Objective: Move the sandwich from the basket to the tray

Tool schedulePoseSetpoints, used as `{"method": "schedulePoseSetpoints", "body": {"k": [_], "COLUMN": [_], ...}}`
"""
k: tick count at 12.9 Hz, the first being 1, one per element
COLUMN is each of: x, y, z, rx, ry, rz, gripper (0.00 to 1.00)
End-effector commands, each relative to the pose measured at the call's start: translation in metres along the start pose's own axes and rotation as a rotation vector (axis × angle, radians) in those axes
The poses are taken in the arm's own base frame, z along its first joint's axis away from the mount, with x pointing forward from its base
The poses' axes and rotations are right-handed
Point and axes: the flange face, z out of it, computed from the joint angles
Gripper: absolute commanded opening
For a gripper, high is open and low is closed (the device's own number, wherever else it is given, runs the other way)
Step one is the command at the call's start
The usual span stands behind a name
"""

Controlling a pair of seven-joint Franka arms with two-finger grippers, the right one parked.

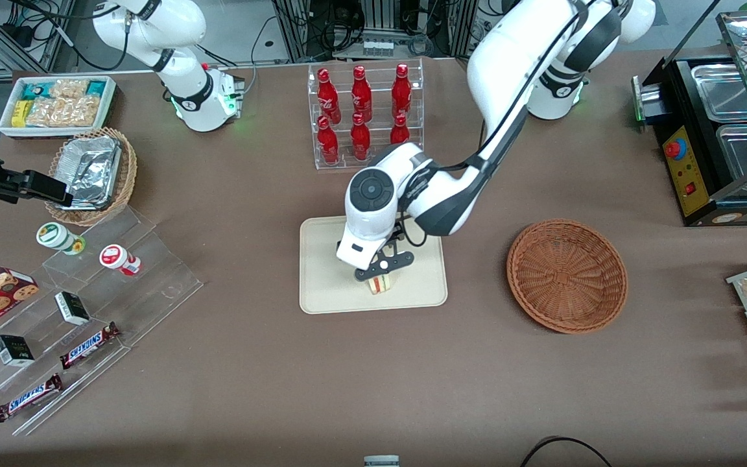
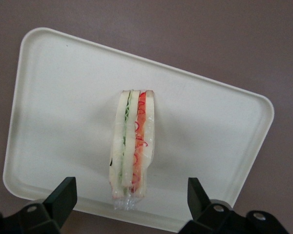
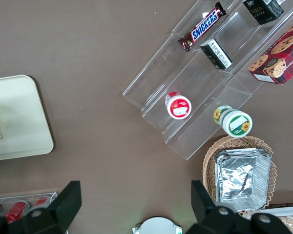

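Front view, read across: the tray (image 1: 328,272) sits mid-table with the left arm reaching down over it, and the gripper (image 1: 383,267) hangs well above the tray's middle. The sandwich (image 1: 383,284) lies on the tray directly below the gripper, its red-and-pale cut edge showing under the fingers. Farther along, toward the working arm's end of the table, the reddish-brown basket (image 1: 567,275) stands well apart from the tray with nothing in it.

Left wrist view: the two dark fingertips (image 2: 63,192) are spread wide, one on each side of the sandwich (image 2: 133,146) and clear of it, touching neither face. The wedge stands on the tray (image 2: 58,97) with its layered edge up, green filling in one seam and red in the other, the clear wrap bunched at the end nearest the gripper (image 2: 131,192).
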Motion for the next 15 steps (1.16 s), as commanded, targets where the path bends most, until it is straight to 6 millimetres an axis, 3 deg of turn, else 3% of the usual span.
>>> {"method": "schedulePoseSetpoints", "body": {"k": [1, 4, 5, 7, 8, 11, 15], "x": [0.004, 0.012, 0.040, 0.056, 0.077, 0.106, 0.128], "y": [-0.009, -0.031, -0.059, -0.092, -0.118, -0.180, -0.266], "z": [-0.041, -0.079, -0.089, -0.096, -0.097, -0.108, -0.142], "rx": [0.014, 0.047, 0.079, 0.109, 0.122, 0.142, 0.131], "ry": [0.011, 0.016, -0.002, -0.020, -0.035, -0.054, -0.076], "rz": [0.058, 0.203, 0.160, 0.182, 0.219, 0.286, 0.398], "gripper": [1.00, 1.00, 1.00, 1.00, 1.00, 1.00, 1.00]}}
